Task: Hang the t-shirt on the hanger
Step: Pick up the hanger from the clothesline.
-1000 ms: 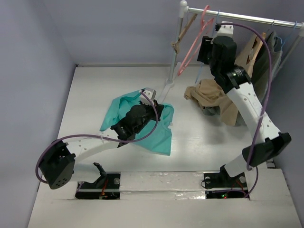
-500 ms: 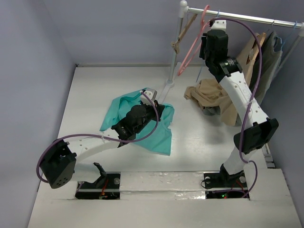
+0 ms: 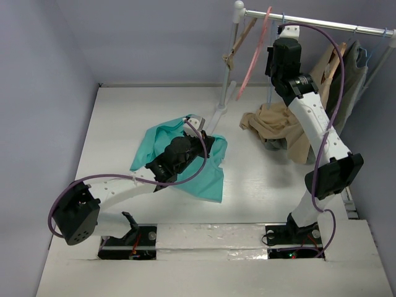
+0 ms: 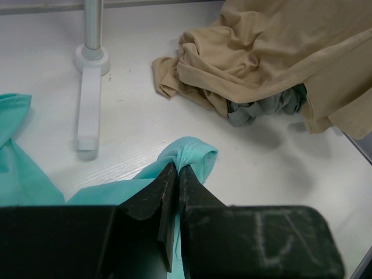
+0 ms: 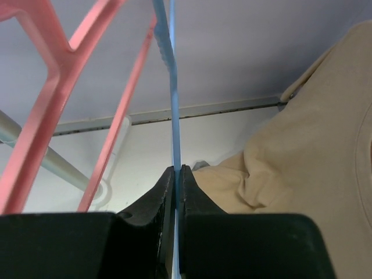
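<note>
While the left gripper [image 4: 176, 170] is held well above the white table [image 3: 260, 179] with its jaws pinched tight on a raised fold of the teal t-shirt [image 4: 187, 152], which lies crumpled on the table near the rack's foot [image 4: 90, 99], we see the right gripper [image 5: 176, 170] lifted to the rail [image 3: 322, 25] at the back right. There its jaws are closed narrowly on the thin bar of the light-blue hanger [image 5: 172, 104], just beside the pink hanger [image 5: 55, 81]. A tan garment [image 4: 261, 52] lies heaped on the table by the rack, apart from the t-shirt.
</note>
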Available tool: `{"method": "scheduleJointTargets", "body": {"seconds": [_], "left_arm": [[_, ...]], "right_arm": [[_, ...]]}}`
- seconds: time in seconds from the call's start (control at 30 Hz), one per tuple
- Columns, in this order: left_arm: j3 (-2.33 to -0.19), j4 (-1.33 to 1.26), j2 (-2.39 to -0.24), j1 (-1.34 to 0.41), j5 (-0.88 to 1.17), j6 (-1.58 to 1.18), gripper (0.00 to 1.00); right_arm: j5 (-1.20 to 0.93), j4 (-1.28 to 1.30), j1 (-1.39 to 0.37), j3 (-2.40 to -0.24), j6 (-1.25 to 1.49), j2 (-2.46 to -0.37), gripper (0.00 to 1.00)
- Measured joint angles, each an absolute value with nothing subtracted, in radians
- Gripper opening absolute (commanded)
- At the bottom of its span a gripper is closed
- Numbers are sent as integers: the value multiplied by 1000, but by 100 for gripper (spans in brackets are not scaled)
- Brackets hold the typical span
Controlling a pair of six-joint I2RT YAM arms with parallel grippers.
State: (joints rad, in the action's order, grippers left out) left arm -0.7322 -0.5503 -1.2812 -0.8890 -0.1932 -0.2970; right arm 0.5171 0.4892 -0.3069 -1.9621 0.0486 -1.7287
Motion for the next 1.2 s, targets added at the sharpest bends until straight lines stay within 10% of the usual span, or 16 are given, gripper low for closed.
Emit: {"method": "scheduleJointTargets", "body": {"seconds": [1.2], "left_arm": [[-732,-557,-1293,-889,-199,-296,0]], "right_arm": [[308,272,-307,-1259,137,-1146,0]]}}
